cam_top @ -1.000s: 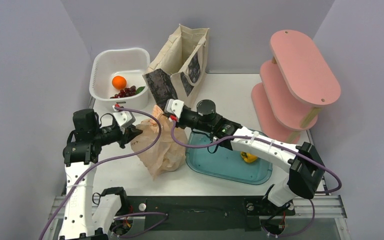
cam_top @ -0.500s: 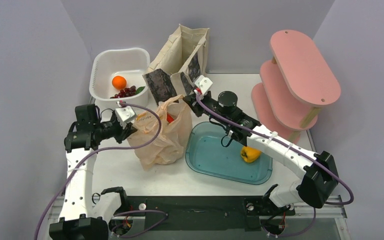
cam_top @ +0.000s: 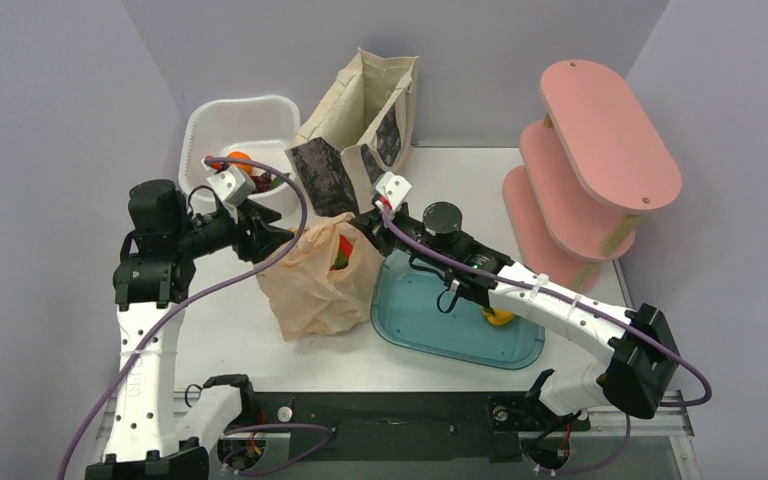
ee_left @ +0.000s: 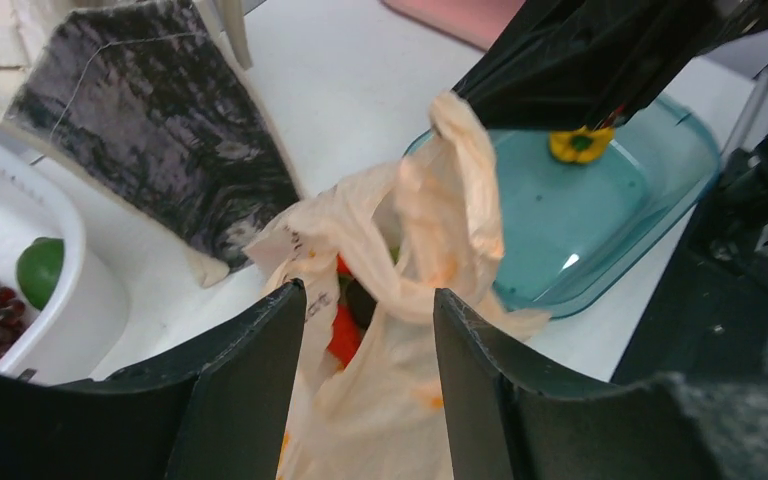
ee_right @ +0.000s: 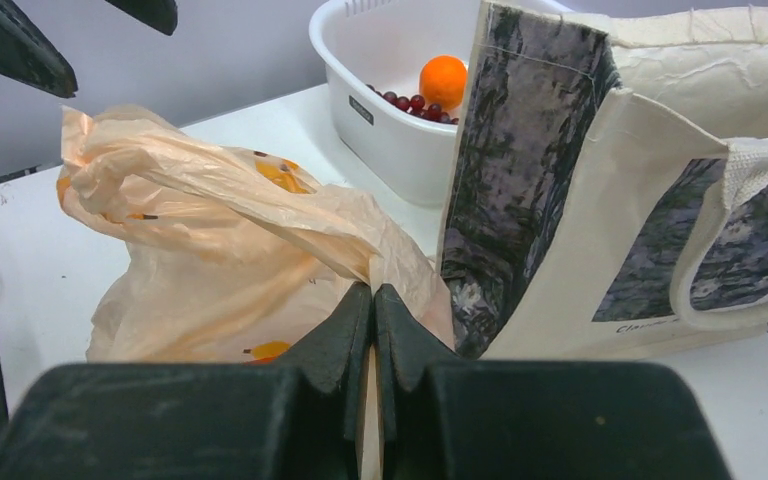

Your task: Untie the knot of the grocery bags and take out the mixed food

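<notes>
The right gripper (ee_right: 372,300) pinches a handle (ee_right: 260,200) of the plastic bag (cam_top: 310,290), jaws pressed together. The left gripper (ee_left: 365,330) is spread just left of the bag's open top.

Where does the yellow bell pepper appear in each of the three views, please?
Top external: the yellow bell pepper lies in the teal tray, lower right of centre, partly hidden.
Left wrist: the pepper shows upper right, in the tray.
Right wrist: not in it.
Shared landmark: the canvas tote, in all three views.
</notes>
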You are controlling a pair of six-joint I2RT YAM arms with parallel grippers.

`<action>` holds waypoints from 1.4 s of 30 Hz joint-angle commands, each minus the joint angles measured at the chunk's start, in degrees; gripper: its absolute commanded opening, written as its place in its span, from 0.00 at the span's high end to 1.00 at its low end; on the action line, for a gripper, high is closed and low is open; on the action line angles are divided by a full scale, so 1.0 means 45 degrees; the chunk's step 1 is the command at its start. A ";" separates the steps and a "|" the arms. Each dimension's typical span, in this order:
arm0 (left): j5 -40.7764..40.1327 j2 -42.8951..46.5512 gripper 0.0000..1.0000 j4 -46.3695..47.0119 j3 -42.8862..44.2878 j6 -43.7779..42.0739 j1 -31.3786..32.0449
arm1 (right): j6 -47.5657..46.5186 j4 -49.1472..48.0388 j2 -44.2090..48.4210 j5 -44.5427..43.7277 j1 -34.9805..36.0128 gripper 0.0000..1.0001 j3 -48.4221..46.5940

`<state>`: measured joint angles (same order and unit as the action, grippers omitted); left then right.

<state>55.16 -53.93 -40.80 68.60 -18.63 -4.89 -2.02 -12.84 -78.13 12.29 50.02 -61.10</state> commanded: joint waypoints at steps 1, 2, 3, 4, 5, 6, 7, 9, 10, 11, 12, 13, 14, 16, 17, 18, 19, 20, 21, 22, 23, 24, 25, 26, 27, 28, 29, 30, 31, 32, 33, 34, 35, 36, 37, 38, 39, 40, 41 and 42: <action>-0.0549 -0.0445 0.51 0.1874 0.1310 0.3320 0.0784 | 0.0440 -0.1046 0.0124 -0.0228 0.0074 1.00 -0.0279; -0.0614 -0.0588 0.51 0.1487 0.1480 0.3252 0.0847 | 0.0447 -0.1069 0.0045 -0.0210 0.0095 1.00 -0.0360; -0.0547 -0.0958 0.51 0.1184 0.1813 0.2864 0.0938 | 0.0448 -0.1115 0.0002 -0.0217 0.0086 1.00 -0.0422; -0.0467 -0.1117 0.51 0.0504 0.2043 0.2604 0.1158 | 0.0727 -0.1113 -0.0084 -0.0225 0.0090 1.00 -0.0552; -0.0522 -0.1388 0.51 0.0205 0.2091 0.2082 0.1529 | 0.0803 -0.1107 -0.0131 -0.0240 0.0075 1.00 -0.0596; -0.0710 -0.1469 0.50 -0.0283 0.2073 0.1861 0.1688 | 0.0977 -0.1109 -0.0205 -0.0236 0.0046 1.00 -0.0713; -0.0790 -0.1574 0.50 -0.0462 0.2028 0.1540 0.1886 | 0.1065 -0.1101 -0.0240 -0.0258 -0.0019 1.00 -0.0805; -0.0929 -0.1507 0.50 -0.0734 0.1747 0.1335 0.1955 | 0.1366 -0.0998 -0.0344 -0.0360 -0.0209 1.00 -0.1010; -0.0992 -0.1364 0.49 -0.0723 0.1523 0.1351 0.1960 | 0.1719 -0.0936 -0.0424 -0.0413 -0.0291 1.00 -0.1060; -0.1000 -0.1252 0.49 -0.0682 0.1382 0.1495 0.1953 | 0.1982 -0.0946 -0.0467 -0.0497 -0.0548 1.00 -0.1112; -0.0932 -0.0992 0.49 -0.0539 0.1085 0.1587 0.1959 | 0.2576 -0.0967 -0.0577 -0.0540 -0.0803 1.00 -0.1130; -0.0852 -0.0822 0.48 -0.0483 0.0938 0.1647 0.1963 | 0.2880 -0.0971 -0.0658 -0.0622 -0.0920 1.00 -0.1154; -0.0675 -0.0436 0.48 -0.0416 0.0618 0.1624 0.1964 | 0.3513 -0.0974 -0.0711 -0.0642 -0.1150 1.00 -0.1161; -0.0362 0.0100 0.48 -0.0513 0.0145 0.1368 0.1962 | 0.4240 -0.0904 -0.0876 -0.0579 -0.1352 1.00 -0.1209; -0.0162 0.0252 0.48 -0.0746 0.0038 0.1089 0.1963 | 0.4459 -0.0841 -0.0943 -0.0485 -0.1370 1.00 -0.1247; -0.0106 0.0453 0.48 -0.0918 -0.0105 0.0925 0.1979 | 0.4524 -0.0770 -0.0970 -0.0286 -0.1384 1.00 -0.1266; -0.0083 0.0535 0.48 -0.1199 -0.0155 0.0642 0.1981 | 0.4666 -0.0746 -0.0996 -0.0200 -0.1396 1.00 -0.1266; -0.0135 0.0617 0.48 -0.1262 -0.0295 0.0575 0.1983 | 0.4745 -0.0702 -0.1016 -0.0019 -0.1405 1.00 -0.1266; -0.0379 0.0637 0.48 -0.1250 -0.0357 0.0549 0.1993 | 0.4892 -0.0692 -0.1036 0.0079 -0.1407 1.00 -0.1241; -0.0517 0.0598 0.48 -0.1161 -0.0458 0.0597 0.2040 | 0.4976 -0.0699 -0.1037 0.0275 -0.1408 1.00 -0.1224; -0.0831 0.0549 0.48 -0.1015 -0.0478 0.0623 0.2090 | 0.5150 -0.0710 -0.1042 0.0354 -0.1408 1.00 -0.1192; -0.0968 0.0356 0.48 -0.0985 -0.0371 0.0585 0.2196 | 0.5222 -0.0733 -0.1039 0.0530 -0.1413 1.00 -0.1170; -0.1314 0.0233 0.48 -0.1064 -0.0229 0.0439 0.2237 | 0.5304 -0.0727 -0.1037 0.0647 -0.1411 1.00 -0.1164; -0.1454 -0.0084 0.48 -0.1136 0.0224 0.0327 0.2252 | 0.5328 -0.0688 -0.1047 0.0867 -0.1414 1.00 -0.1166; -0.1626 -0.0241 0.48 -0.1370 0.0459 0.0018 0.2265 | 0.5360 -0.0616 -0.1044 0.0981 -0.1411 1.00 -0.1202; -0.1678 -0.0520 0.48 -0.1484 0.0991 -0.0157 0.2274 | 0.5356 -0.0367 -0.1040 0.1194 -0.1419 1.00 -0.1253; -0.1726 -0.0644 0.49 -0.1628 0.1456 -0.0425 0.2285 | 0.5294 -0.0173 -0.1057 0.1292 -0.1414 1.00 -0.1399; -0.1748 -0.0850 0.49 -0.1613 0.1651 -0.0424 0.2323 | 0.5255 0.0178 -0.1076 0.1526 -0.1410 1.00 -0.1519; -0.1856 -0.0946 0.48 -0.1543 0.1997 -0.0348 0.2359 | 0.5225 0.0315 -0.1071 0.1604 -0.1419 1.00 -0.1539; -0.1939 -0.1194 0.48 -0.1532 0.2146 -0.0204 0.2502 | 0.5230 0.0412 -0.1054 0.1697 -0.1435 1.00 -0.1495; -0.2134 -0.1333 0.48 -0.1694 0.2346 -0.0239 0.2605 | 0.5282 0.0310 -0.0978 0.1709 -0.1454 1.00 -0.1439; -0.2264 -0.1633 0.48 -0.1861 0.2389 -0.0509 0.2852 | 0.5317 0.0244 -0.0958 0.1708 -0.1461 1.00 -0.1319; -0.2659 -0.1748 0.48 -0.2206 0.2353 -0.0704 0.2994 | 0.5397 0.0136 -0.0915 0.1685 -0.1470 1.00 -0.1273; -0.2897 -0.1941 0.48 -0.2351 0.2246 -0.1055 0.3267 | 0.5433 0.0098 -0.0888 0.1624 -0.1469 1.00 -0.1199; -0.3320 -0.2034 0.48 -0.2587 0.1926 -0.1250 0.3472 | 0.5494 0.0046 -0.0858 0.1604 -0.1507 1.00 -0.1174; -0.3550 -0.2056 0.48 -0.2689 0.1740 -0.1567 0.3538 | 0.5530 0.0043 -0.0859 0.1589 -0.1536 1.00 -0.1170; -0.3918 -0.2043 0.48 -0.2877 0.1370 -0.1702 0.3642 | 0.5640 0.0056 -0.0861 0.1587 -0.1606 1.00 -0.1179; -0.4025 -0.2031 0.48 -0.2980 0.1217 -0.2042 0.3663 | 0.5711 0.0058 -0.0871 0.1585 -0.1664 1.00 -0.1210; -0.4193 -0.1988 0.48 -0.3252 0.0986 -0.2193 0.3683 | 0.5910 0.0041 -0.0902 0.1565 -0.1785 1.00 -0.1218; -0.4241 -0.1955 0.48 -0.3530 0.0898 -0.2433 0.3693 | 0.6185 0.0011 -0.0910 0.1443 -0.1860 1.00 -0.1215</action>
<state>40.71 -62.70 -50.98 74.81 -23.99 11.27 22.31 -11.40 -83.15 18.55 43.00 -65.34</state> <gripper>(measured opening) 0.519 0.004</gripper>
